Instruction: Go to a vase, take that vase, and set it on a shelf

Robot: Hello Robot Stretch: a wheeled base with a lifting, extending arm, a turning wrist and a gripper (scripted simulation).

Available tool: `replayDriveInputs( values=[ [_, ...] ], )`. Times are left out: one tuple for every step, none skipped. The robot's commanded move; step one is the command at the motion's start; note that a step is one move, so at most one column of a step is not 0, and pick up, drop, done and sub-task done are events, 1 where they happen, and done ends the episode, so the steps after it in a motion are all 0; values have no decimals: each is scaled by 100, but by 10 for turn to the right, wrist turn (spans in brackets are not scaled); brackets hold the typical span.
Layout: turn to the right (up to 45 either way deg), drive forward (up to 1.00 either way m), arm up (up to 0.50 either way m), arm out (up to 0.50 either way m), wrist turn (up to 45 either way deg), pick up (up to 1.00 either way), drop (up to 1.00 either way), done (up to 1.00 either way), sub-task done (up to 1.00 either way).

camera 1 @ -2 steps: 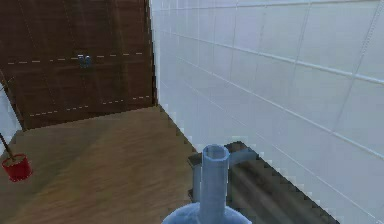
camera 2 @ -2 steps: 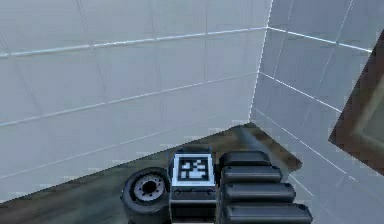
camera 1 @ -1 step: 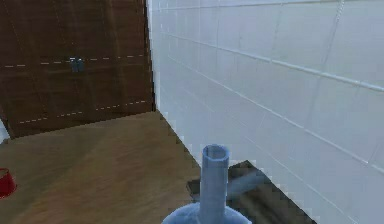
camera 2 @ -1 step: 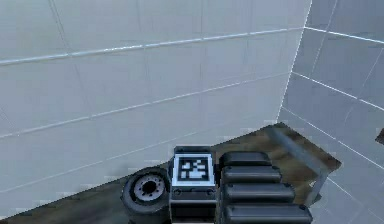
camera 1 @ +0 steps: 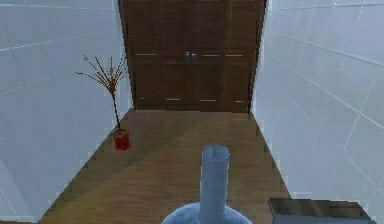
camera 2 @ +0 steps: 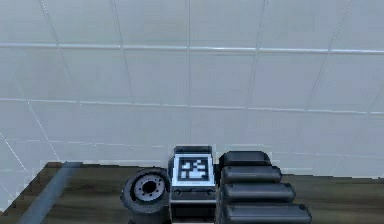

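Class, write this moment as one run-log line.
vase: pale blue, bottom centre | doors: dark wood, ahead | red pot: twigs, forward view's left

- A home hallway: a narrow passage that ends at tall dark wooden doors [camera 1: 193, 55].
- The doors are a panelled pair with small metal handles [camera 1: 189, 57] at the middle seam, as on a house entry or a built-in closet.
- White walls [camera 1: 50, 90], marked with a faint grid like large tiles or panels, run close on both sides of the forward view. The arm side view shows the same surface.
- The floor [camera 1: 180, 140] is warm brown wood planks, a domestic finish.
- A red pot [camera 1: 122, 140] of bare reddish twigs [camera 1: 105, 75] stands by the forward view's left wall as decoration.
- A pale blue vase [camera 1: 214, 180] in the foreground is another household ornament.
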Motion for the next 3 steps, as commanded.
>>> replayDriveInputs(
  values=[
    [0,0,0,16,0,0,0,0,0],
    [0,0,0,0,450,0,0,0,0],
    [0,0,0,0,450,0,0,0,0]
  ],
)
